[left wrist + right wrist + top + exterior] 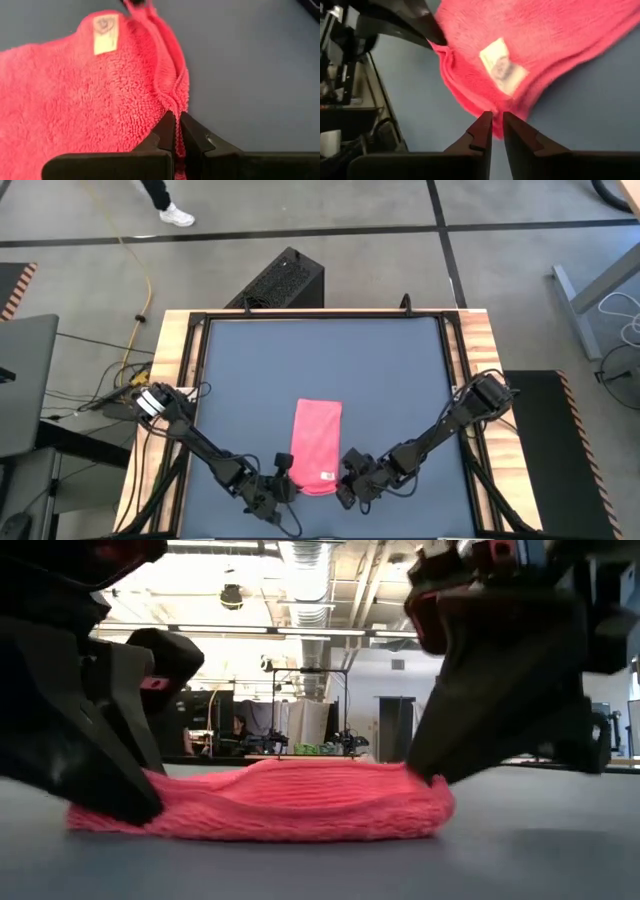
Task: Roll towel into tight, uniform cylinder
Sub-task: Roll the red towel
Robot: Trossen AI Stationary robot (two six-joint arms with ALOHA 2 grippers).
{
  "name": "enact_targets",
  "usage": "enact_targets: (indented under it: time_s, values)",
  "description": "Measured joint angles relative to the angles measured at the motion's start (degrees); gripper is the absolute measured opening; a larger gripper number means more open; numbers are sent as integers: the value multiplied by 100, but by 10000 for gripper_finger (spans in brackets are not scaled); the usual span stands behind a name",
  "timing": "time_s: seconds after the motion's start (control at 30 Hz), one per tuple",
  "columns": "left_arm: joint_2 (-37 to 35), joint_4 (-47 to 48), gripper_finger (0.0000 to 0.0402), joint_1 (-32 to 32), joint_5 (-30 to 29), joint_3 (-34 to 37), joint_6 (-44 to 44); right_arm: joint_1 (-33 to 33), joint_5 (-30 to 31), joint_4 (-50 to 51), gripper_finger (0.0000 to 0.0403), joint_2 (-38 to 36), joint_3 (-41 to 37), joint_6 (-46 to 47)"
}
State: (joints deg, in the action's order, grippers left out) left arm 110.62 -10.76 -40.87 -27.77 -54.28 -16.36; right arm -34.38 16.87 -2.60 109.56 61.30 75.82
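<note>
The pink towel [318, 442] lies as a folded strip on the dark grey tabletop, running from far to near, with its white tag [328, 476] near the near right corner. My left gripper [285, 483] is at the towel's near left corner, shut on its edge [176, 122]. My right gripper [348, 478] is at the near right corner, by the tag [502, 65], with its fingers nearly together on the cloth [497, 122]. In the low view the towel [270, 802] rests flat between the two grippers. My left gripper pinches the hemmed edge [175, 102] at the towel's near left corner between its two fingers. It comes slanting down from the near left. One layer or several, I cannot tell. The towel stays lying on the table. My right gripper has the towel's near right corner [495, 107], just below the tag, between its opening fingers, with a narrow gap. It comes slanting down from the near right. The cloth beyond the fingers lies slack on the table.
Bare tabletop [320, 360] stretches beyond the towel to the far edge. Wooden rails [172, 380] frame the table at left and right. A black box [285, 280] stands on the floor past the far edge, and a person's shoe [178, 217] shows farther off.
</note>
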Motion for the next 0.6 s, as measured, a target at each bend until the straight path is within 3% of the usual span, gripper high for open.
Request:
enact_targets:
  time_s: [0.17,0.3,0.43,0.6]
  values:
    - [-580,417,0,67,315,6,-125,-160,448,348,111,-317,0,-191]
    - [-632,895,0,202,643,16,-378,-302,629,192,150,-511,0,-919]
    - [-642,948,0,352,753,168,-685,-611,1127,-506,180,-400,16,-2314]
    - [-646,721,0,587,1194,446,-976,-938,1834,-739,187,228,411,-4562]
